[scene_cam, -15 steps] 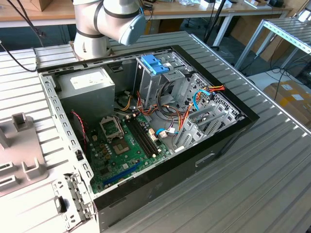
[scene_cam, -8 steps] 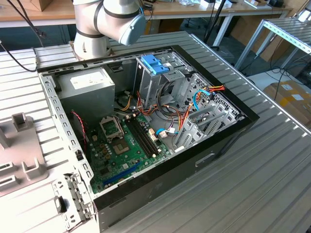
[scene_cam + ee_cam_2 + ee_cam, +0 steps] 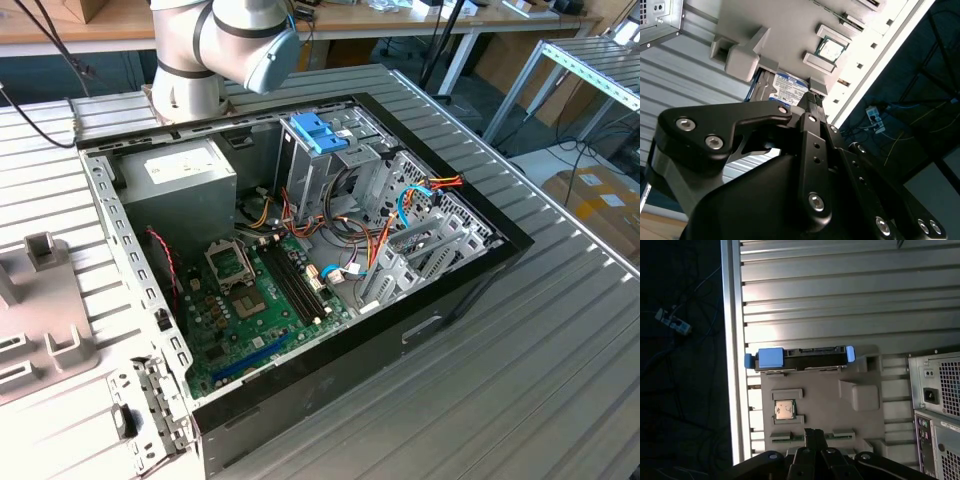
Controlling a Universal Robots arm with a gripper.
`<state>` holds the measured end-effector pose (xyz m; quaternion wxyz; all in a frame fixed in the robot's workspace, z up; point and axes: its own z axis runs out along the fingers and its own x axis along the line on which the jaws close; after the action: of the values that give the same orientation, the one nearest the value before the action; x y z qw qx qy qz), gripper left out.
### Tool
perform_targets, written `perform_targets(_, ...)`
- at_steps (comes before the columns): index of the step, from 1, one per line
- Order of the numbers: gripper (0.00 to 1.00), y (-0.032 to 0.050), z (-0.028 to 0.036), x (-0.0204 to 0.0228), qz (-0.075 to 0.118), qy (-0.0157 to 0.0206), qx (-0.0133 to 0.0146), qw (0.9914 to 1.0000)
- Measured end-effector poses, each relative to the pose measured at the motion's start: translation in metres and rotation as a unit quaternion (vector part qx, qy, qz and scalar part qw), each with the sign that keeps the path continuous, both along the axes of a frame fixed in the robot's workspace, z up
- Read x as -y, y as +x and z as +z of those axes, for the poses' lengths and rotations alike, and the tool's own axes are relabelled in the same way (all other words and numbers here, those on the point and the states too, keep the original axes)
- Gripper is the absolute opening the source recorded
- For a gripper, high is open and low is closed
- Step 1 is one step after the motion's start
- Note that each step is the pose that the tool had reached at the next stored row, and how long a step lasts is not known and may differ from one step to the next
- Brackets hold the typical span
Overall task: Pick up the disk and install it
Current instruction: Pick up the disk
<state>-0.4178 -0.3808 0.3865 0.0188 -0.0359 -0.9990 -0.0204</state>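
Observation:
The disk (image 3: pixel 800 359) lies on its side edge along one side of a grey fixture plate (image 3: pixel 860 415), with light-blue rails and a blue end tab (image 3: pixel 770 358). In the second wrist view the disk (image 3: pixel 790 87) shows its white and blue label behind the fingertips. My gripper (image 3: pixel 814 431) hovers high above the plate, apart from the disk, with its black fingers pressed together and nothing between them. In the second wrist view the gripper (image 3: pixel 811 96) points toward the disk. In the exterior view the arm (image 3: pixel 225 45) rises out of frame.
An open computer case (image 3: pixel 480 270) lies on the ribbed table, with a drive cage topped by a blue bracket (image 3: pixel 318 130). A processor chip (image 3: pixel 784 409) sits on the fixture plate. The case's rear (image 3: pixel 937 390) stands beside the plate. The table edge (image 3: pixel 732 365) runs close to the disk.

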Motion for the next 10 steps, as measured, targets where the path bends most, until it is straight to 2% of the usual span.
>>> perform_targets(7,0.11,0.0000,0.0001,0.0000,0.020,0.0000,0.0000,0.99981)
perform_targets(10,0.11,0.0000,0.0000,0.0000,0.035,0.0000,0.0000,0.99940)
